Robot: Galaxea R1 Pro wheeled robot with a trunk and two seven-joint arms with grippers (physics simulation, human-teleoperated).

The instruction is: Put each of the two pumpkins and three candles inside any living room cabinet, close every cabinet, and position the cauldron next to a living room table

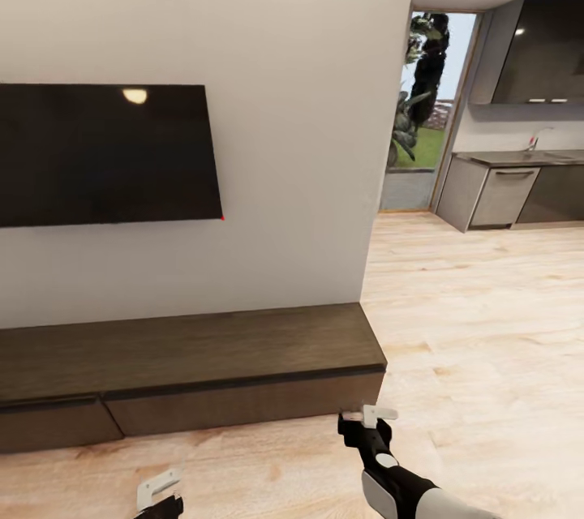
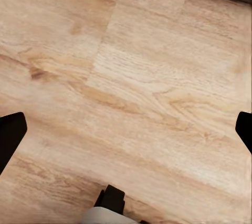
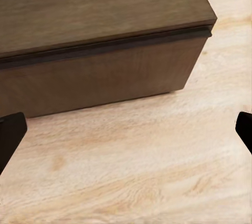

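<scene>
Both claws, left (image 1: 158,493) and right (image 1: 367,418), hang released and hold nothing over the floor (image 1: 487,324) before a low cabinet (image 1: 243,401) with fronts shut; progress can't be judged here

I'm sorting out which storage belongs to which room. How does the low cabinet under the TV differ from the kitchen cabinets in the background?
The low cabinet is dark brown wood and stands on the floor against the white wall; the kitchen cabinets are grey. The low cabinet's top is bare, while the kitchen cabinets carry a counter with a faucet. All their fronts look shut.
</scene>
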